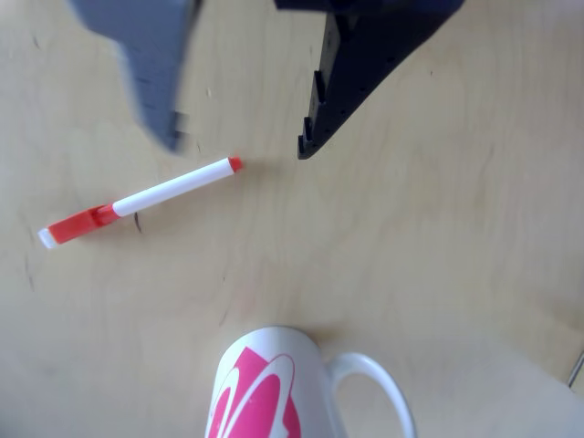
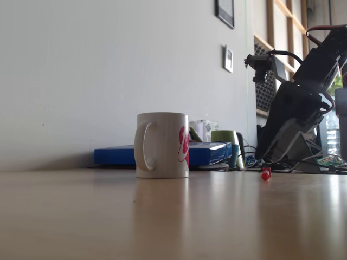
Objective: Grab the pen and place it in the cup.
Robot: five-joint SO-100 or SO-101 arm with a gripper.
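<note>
White mug, the cup (image 1: 265, 388), is sitting nearest in the other view, one pen (image 1: 141, 200) lying flat on the table (image 1: 438, 265) beyond it. Gripper (image 1: 239, 146) is hovering spread, empty, over the tip end. It's risking nudging and rolling the slim barrel away.

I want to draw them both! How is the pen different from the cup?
The pen lies flat on the table, while the cup stands upright. The pen is thin and long; the cup is much wider and round. The pen has a red cap at one end and a small red tip at the other; the cup has pink swirls and a looped handle. Both are mostly white, and both rest on the same wooden table.
</note>
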